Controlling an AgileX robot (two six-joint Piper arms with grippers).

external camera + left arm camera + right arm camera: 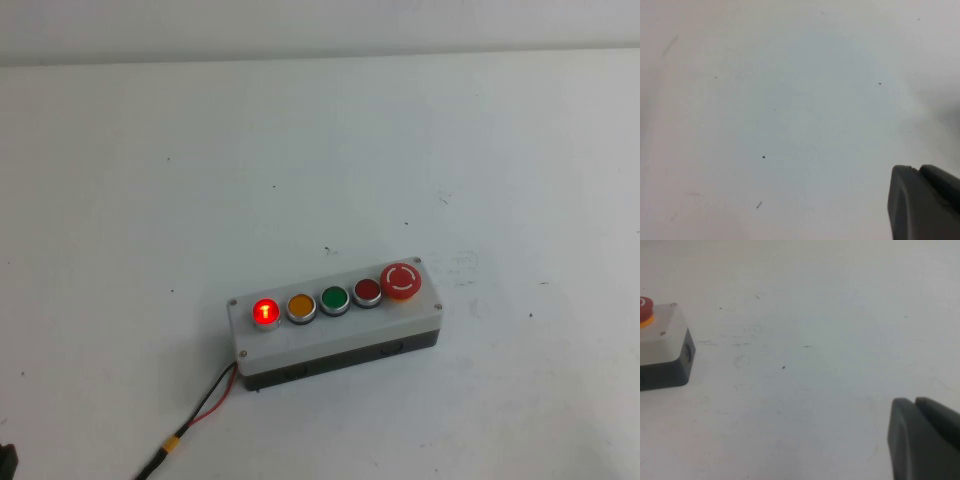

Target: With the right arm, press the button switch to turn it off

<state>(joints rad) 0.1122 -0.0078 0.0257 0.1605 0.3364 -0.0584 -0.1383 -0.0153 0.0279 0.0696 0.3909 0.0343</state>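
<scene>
I see the lit button point(265, 311) at the box's point(340, 335) far end from my right end effector point(927, 440); the left end effector point(925, 202) hangs over bare desk point(790, 100), and both are shut on nothing.

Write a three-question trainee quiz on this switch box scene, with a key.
1. True or false: the button switch is lit.
2. Which button sits beside it: A green, B orange, C dark red?
3. Which wrist view shows the grey box, and where are the left pincer and right pincer?

Key: 1 true. 2 B, the orange button. 3 The right wrist view; each pincer shows only at its own wrist view's edge, over bare table.
</scene>
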